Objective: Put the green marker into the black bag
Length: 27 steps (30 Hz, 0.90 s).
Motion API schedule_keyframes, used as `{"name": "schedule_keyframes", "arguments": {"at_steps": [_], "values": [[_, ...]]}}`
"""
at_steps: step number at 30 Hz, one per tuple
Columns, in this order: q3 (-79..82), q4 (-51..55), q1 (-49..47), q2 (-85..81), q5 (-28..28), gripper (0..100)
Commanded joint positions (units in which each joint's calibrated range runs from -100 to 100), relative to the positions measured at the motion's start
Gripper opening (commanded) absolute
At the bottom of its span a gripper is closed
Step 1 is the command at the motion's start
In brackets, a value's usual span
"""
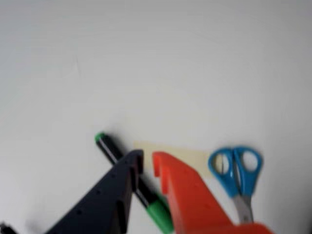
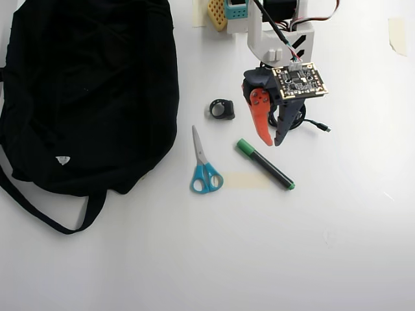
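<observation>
Your hand [image 1: 147, 163] hangs closed and empty over the green marker [image 1: 139, 187], which lies flat on the white desk [image 2: 324, 246] beside the blue scissors [image 2: 205, 168], well apart from the black bag [image 2: 91, 91].

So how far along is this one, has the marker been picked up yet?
Nothing is finished. The green marker lies on the table, well apart from the black bag. In hand: the shut claw hovers well above the table near the marker's cap end, not gripping. Left: grasp, lift, carry past the scissors, drop into the bag.
</observation>
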Motion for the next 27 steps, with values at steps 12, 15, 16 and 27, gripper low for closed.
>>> {"name": "schedule_keyframes", "arguments": {"at_steps": [12, 15, 16, 27], "values": [[-2.7, 14.9, 0.2, -0.4, -1.4, 3], [-2.7, 16.3, 0.2, -0.4, -2.5, 3], [-2.6, 16.9, 0.2, -0.3, -2.9, 3], [-2.6, 17.5, 0.3, -0.3, -3.5, 3]]}}
